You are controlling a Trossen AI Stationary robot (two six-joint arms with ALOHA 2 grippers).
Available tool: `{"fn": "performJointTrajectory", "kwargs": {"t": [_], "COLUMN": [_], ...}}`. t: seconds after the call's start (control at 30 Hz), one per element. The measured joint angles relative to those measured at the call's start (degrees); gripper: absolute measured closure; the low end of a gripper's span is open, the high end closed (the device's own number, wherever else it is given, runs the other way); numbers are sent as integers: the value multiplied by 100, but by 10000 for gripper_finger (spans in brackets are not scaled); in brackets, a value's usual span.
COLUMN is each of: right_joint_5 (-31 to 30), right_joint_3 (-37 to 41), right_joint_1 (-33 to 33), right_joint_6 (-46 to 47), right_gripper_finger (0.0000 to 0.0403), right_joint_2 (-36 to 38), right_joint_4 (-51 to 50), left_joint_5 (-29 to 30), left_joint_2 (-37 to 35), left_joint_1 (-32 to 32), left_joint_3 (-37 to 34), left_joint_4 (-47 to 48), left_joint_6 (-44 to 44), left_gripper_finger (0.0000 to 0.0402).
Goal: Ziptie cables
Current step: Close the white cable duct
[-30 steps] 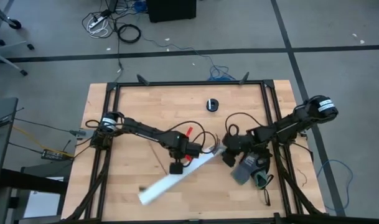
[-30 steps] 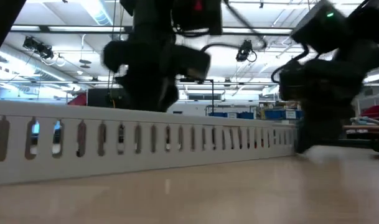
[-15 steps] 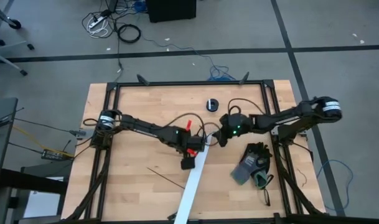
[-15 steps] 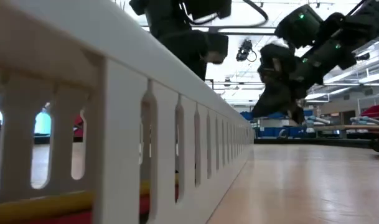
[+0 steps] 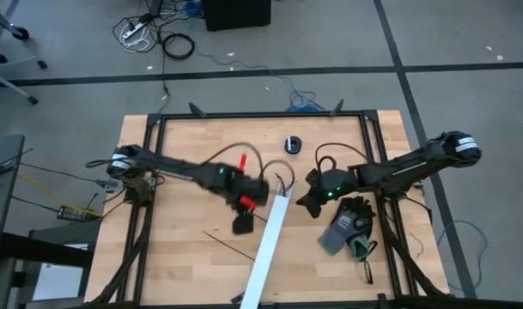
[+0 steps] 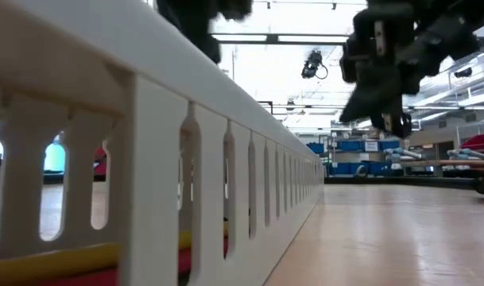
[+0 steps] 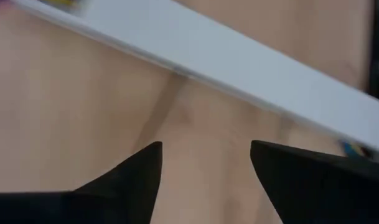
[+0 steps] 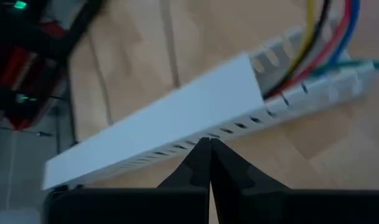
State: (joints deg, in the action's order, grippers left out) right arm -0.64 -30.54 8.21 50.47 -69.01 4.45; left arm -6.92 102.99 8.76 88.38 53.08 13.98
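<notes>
Seen from above, a long white slotted channel [image 5: 271, 245] lies on the wooden desk [image 5: 184, 146], running from near the desk's middle toward its near edge. The left gripper [image 5: 248, 206] hangs just beside the channel's far end on the left, and the right gripper [image 5: 306, 202] sits near that same end on the right. This high view shows a thin black ziptie [image 5: 231, 242] lying flat on the desk left of the channel, a small round black object [image 5: 294, 144] farther back, and a dark glove-like item [image 5: 347, 227] near the right arm. The low view shows the channel [image 6: 146, 151] edge-on, filling the foreground; through its slots, yellow and red cables [image 6: 106, 266] appear inside, which the overhead view does not resolve. The right wrist view gives the clearest sight of the cables [image 8: 320, 50]: yellow, red, blue and dark strands emerge from the open end of the channel [image 8: 170, 124], whose lid stops short of that end. There the right gripper [image 8: 209, 152] has its fingertips pressed together, gripping nothing. The left wrist view shows the left gripper [image 7: 205, 158] with its fingers spread apart over bare desk [image 7: 65, 112], holding nothing, with the channel [image 7: 251, 68] crossing just beyond.
</notes>
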Motion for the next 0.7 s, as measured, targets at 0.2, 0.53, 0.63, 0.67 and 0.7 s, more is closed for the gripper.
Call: {"fn": "performJointTrajectory", "kwargs": {"t": [0.2,0.53,0.63,0.67,0.7], "right_joint_5": [105,618,670,677,707], "right_joint_3": [-7,-12,-47,-48,-47], "right_joint_1": [4,-5,-7,-11,-31], "right_joint_6": [208,246,214,200,198], "right_gripper_finger": [403,403,403,403,403], "right_joint_2": [-613,-1302,-1378,-1385,-1413], "right_joint_4": [-51,179,240,256,296], "left_joint_5": [-193,-199,-190,-172,-156], "left_joint_2": [-48,235,412,473,526], "left_joint_1": [918,1610,1645,1648,1647], "left_joint_3": [-23,-377,-540,-572,-616], "left_joint_4": [200,-1047,-1323,-1405,-1563], "left_joint_6": [734,2102,2372,2433,2513], "left_gripper_finger": [185,216,224,227,230]}}
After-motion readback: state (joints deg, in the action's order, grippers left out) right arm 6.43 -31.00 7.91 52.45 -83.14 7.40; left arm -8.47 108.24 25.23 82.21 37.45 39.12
